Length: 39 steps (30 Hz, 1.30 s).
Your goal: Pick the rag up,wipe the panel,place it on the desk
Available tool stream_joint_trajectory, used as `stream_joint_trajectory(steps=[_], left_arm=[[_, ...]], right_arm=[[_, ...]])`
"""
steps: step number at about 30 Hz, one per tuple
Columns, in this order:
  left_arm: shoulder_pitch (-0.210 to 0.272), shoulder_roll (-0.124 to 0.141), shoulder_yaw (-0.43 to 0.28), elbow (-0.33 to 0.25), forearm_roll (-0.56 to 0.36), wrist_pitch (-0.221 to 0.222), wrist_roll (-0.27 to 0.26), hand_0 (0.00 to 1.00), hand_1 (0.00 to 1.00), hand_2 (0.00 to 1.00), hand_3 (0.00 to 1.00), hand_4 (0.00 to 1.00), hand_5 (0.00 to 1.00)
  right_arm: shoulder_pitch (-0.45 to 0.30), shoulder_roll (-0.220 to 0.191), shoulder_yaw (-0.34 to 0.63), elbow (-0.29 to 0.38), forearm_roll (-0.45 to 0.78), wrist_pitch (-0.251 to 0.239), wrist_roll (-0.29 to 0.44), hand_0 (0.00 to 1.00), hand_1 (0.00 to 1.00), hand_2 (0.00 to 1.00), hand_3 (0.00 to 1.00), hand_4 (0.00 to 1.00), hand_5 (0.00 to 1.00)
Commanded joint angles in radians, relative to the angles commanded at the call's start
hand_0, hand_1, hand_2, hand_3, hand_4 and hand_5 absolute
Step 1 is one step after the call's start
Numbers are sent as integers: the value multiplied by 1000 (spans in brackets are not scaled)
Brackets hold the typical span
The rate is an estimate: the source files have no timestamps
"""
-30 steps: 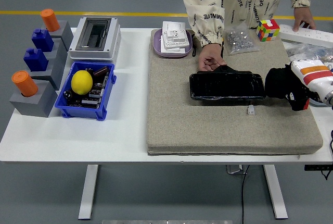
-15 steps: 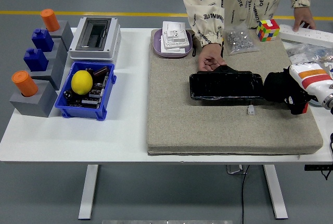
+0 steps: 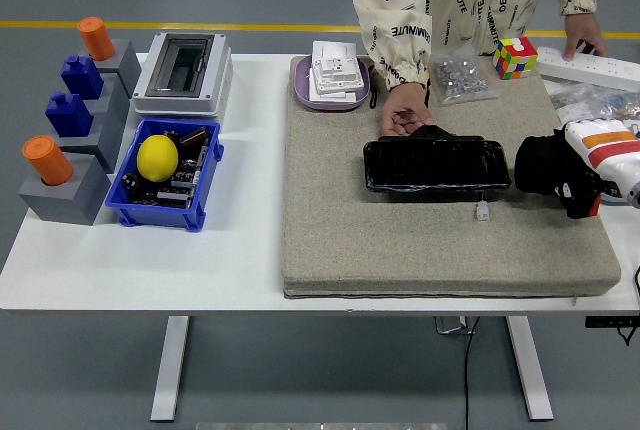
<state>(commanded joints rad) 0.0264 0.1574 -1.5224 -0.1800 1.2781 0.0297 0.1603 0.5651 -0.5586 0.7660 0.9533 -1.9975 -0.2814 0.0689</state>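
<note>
Head view: going left to right, the counter's [image 3: 250, 270] left edge carries 2 orange cylinders on grey blocks [image 3: 60, 185], then a blue bin [image 3: 165, 178] holding a yellow ball [image 3: 157, 158], with a white box [image 3: 183, 72] behind it. A beige mat [image 3: 400, 240] covers the counter's right half. Near the mat's middle lies the black panel [image 3: 435, 165], glossy, long and flat, its far edge steadied by a person's hand [image 3: 405, 115]. Just right of the panel, the robot's right hand [image 3: 553, 172] is at the mat's right edge. Compared with half a second ago it has drawn slightly rightward, off the panel's right end, so the wiping stroke looks to be finishing or resetting. The hand is a dark mass, and I judge the rag [image 3: 540, 162] is bunched in it as dark, soft cloth, fingers closed over it, though cloth and fingers are hard to separate. The left hand is not visible. Placing the rag on the counter looks not yet done.
</note>
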Motion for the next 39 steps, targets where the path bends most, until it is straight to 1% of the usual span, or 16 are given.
stream_joint_trajectory(steps=[9, 17, 18, 20, 23, 24, 29, 30, 33, 35, 36, 39], left_arm=[[-6, -2, 6, 0, -6, -1, -3, 642, 691, 731, 565, 594, 468], [-4, -1, -1, 0, -1, 0, -1, 642, 692, 732, 565, 594, 468], [-4, -1, -3, 0, -1, 0, -1, 642, 691, 731, 565, 593, 469], [-3, -2, -4, 0, 0, 0, -1, 642, 691, 731, 565, 593, 469], [-3, -2, -4, 0, 0, 0, -1, 642, 691, 731, 565, 593, 469], [-3, -2, -4, 0, 0, 0, -1, 642, 691, 731, 566, 594, 470], [-5, -3, 1, 0, -4, -1, -3, 642, 691, 731, 566, 594, 470], [-5, -3, 1, 0, -5, -1, -3, 641, 691, 731, 566, 594, 470], [-5, -4, 0, 0, -4, -1, -2, 641, 691, 731, 566, 594, 470], [-5, -4, -1, 0, -3, -1, -2, 641, 691, 731, 566, 594, 470], [-5, -3, -1, 0, -3, -1, -2, 642, 691, 731, 566, 594, 469], [-4, -3, -5, 0, -1, 0, -2, 642, 691, 731, 566, 594, 469]], right_arm=[[-2, -4, -5, 0, 0, 3, -1, 288, 426, 489, 471, 998, 82], [-4, -9, 14, -1, -9, 49, -27, 295, 430, 497, 485, 998, 97], [-5, -11, 19, 0, -9, 55, -28, 308, 436, 503, 493, 998, 154], [-5, -12, 23, 1, -8, 62, -28, 308, 436, 503, 493, 998, 154], [-7, -15, 28, 3, -9, 84, -34, 308, 436, 503, 493, 998, 154], [-7, -16, 28, 4, -9, 92, -36, 367, 453, 522, 493, 998, 316], [-10, -18, 30, 8, -7, 135, -44, 367, 453, 522, 493, 998, 316], [-11, -18, 30, 8, -7, 141, -45, 450, 489, 608, 543, 998, 453], [-10, -17, 33, 4, -6, 179, -57, 450, 489, 608, 543, 998, 453], [-11, -16, 37, 0, -5, 194, -60, 450, 489, 608, 543, 998, 453], [-11, -16, 39, 0, -4, 200, -61, 580, 571, 704, 730, 998, 513], [-12, -18, 44, 1, -3, 222, -67, 580, 571, 704, 730, 998, 513]])
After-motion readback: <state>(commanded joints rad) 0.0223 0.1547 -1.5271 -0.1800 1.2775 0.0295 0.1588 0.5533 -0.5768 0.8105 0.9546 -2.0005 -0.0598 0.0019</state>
